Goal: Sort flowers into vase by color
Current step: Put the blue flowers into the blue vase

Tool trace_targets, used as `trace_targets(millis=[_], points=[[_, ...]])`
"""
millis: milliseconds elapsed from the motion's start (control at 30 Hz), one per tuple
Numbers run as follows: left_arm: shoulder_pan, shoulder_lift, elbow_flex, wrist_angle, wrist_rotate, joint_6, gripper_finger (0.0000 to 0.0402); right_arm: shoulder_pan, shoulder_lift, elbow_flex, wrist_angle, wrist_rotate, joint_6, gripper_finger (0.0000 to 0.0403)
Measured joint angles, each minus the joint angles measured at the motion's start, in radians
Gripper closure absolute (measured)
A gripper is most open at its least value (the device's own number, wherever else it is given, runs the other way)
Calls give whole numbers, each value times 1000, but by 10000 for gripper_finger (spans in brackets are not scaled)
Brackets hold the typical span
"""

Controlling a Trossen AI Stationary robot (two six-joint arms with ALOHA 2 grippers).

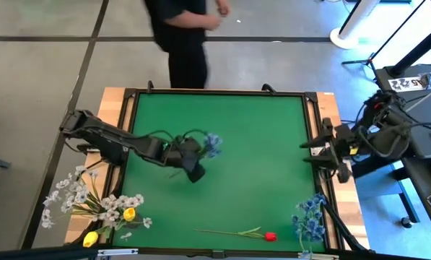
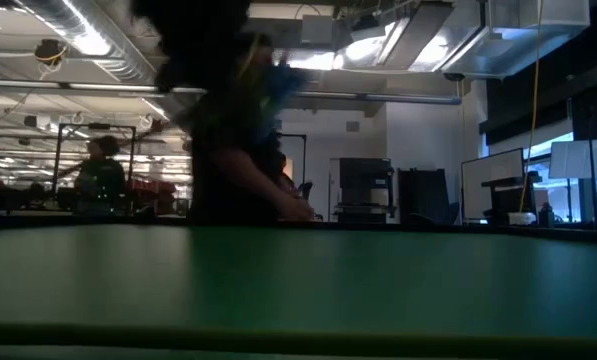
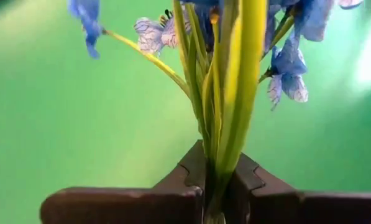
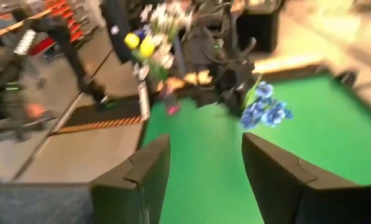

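Left gripper (image 1: 198, 172): over the middle of the green mat (image 1: 266, 144), fingers (image 3: 141, 202) closed tight on the green stems of a blue flower (image 1: 212, 144); in the left wrist view the stems rise straight out from between the two dark pads.
Blue flower: its blossoms (image 3: 289, 62) fan out just past the fingertips, away from the wrist; in the high view the bloom sits beside the gripper, on the side toward the mat's far edge.
Right gripper (image 4: 204, 174): moving at the mat's right edge, well apart from the left gripper; its fingers stand parted with bare mat between them, holding nothing.
Red tulip (image 1: 270, 236): lies flat near the mat's front edge, stem pointing left, well apart from both grippers.
Blue bunch (image 1: 310, 217): stands at the front right corner, near the right arm's side, well away from the left gripper.
White sprays (image 1: 78, 195): gathered at the front left corner, beside the left arm's base, in front and to the left of the left gripper.
Yellow tulips (image 1: 129, 214): in among the white sprays, one more (image 1: 91, 239) at the very corner.
Person (image 1: 183, 36): in dark clothes, stands beyond the far edge of the table; in the low view a dark blurred figure (image 2: 228, 130) fills the middle.
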Motion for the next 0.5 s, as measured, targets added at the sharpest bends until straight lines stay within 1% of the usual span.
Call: trace_targets(millis=[100, 167, 267, 333, 433, 500], points=[[9, 0, 111, 127, -16, 45, 386, -100, 39, -1, 74, -36, -122, 205], [7, 0, 156, 293, -14, 111, 388, -162, 80, -1, 89, -70, -167, 205], [-3, 0, 169, 569, 18, 226, 389, -239, 154, -3, 109, -134, -170, 205], [-9, 9, 169, 720, 43, 287, 389, -278, 211, -4, 176, -179, -177, 205], [-19, 25, 169, 870, 94, 350, 390, -310, 282, -4, 345, -224, -245, 196], [-32, 39, 168, 930, 125, 373, 390, -311, 319, -4, 457, -235, -293, 178]])
